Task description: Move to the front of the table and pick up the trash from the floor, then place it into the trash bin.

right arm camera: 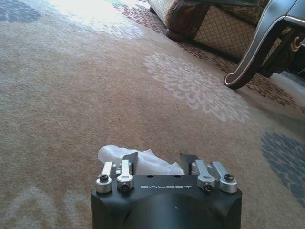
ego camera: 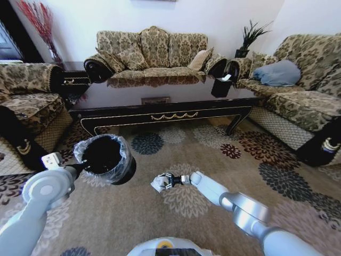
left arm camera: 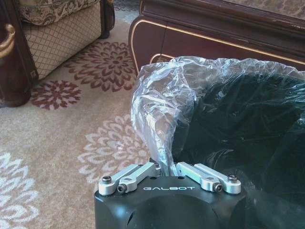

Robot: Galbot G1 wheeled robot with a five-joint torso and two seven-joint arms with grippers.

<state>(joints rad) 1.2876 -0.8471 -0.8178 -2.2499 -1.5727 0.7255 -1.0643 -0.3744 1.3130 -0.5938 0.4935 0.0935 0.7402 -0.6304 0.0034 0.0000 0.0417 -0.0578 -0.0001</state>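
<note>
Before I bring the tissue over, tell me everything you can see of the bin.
The bin is a small round black bucket lined with a clear crinkled plastic bag folded out over its rim. It looks empty inside. It hangs tilted above the carpet, held up by the left claw, which is shut on the rim through the bag. The table stands behind it. The right claw, holding a white tissue, is beside it, apart.

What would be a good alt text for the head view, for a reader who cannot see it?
The left tool holds the trash bin by its rim above the floral carpet, while the right tool grips a crumpled white tissue beside it. Behind them stands the table, with patterned sofas around it.
</note>
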